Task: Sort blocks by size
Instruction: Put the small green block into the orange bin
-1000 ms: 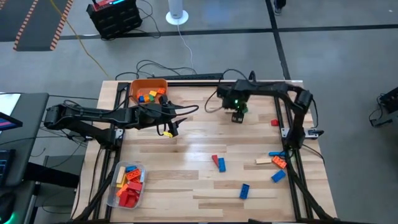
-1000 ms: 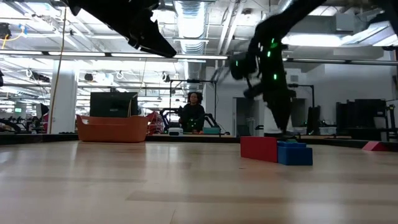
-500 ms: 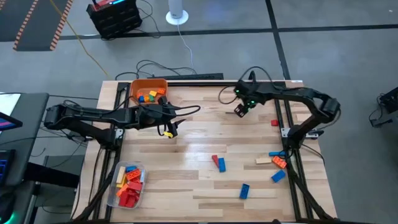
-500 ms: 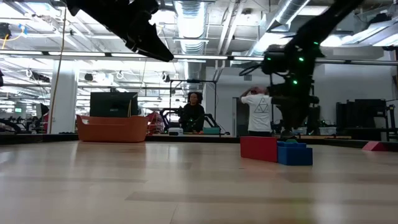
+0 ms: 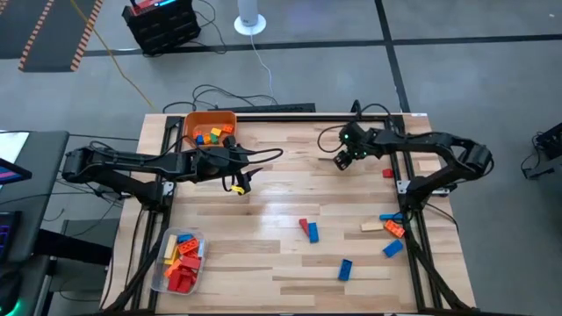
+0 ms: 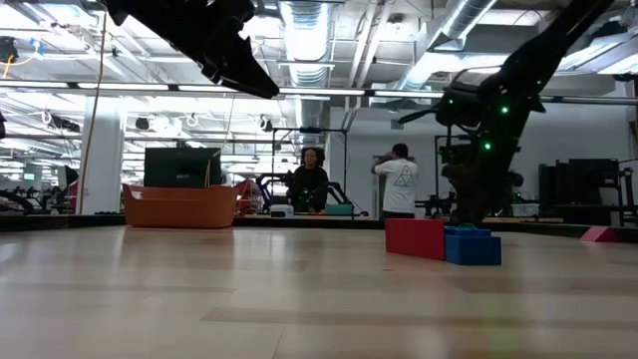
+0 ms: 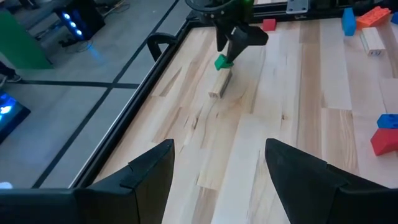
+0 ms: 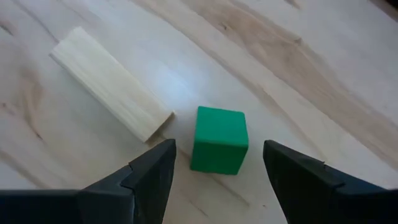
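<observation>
My right gripper (image 8: pixel 217 148) is open and points down over the table's far middle (image 5: pixel 342 160). A green cube (image 8: pixel 219 140) lies on the wood between and below its fingers, untouched. A long tan block (image 8: pixel 112 93) lies flat just beside the cube. The left wrist view shows the same cube (image 7: pixel 221 62) and tan block (image 7: pixel 219 84) under that gripper. My left gripper (image 5: pixel 239 183) waits open and empty above the table near the orange bin (image 5: pixel 209 123). More blocks lie loose: red and blue (image 5: pixel 308 230), blue (image 5: pixel 345 269), and a cluster (image 5: pixel 388 228) at the right.
The orange bin at the far left holds a few blocks. A clear tub (image 5: pixel 179 260) at the near left holds several red, orange and blue blocks. A small red block (image 5: pixel 387 173) lies near the right rail. People stand in the room behind the table.
My right hand has swung toward the table's right edge and sunk a little. Its gripper has rolled and tipped to point more steeply down, with its fingertips staying near the green cube. Its fingers have stayed open.
</observation>
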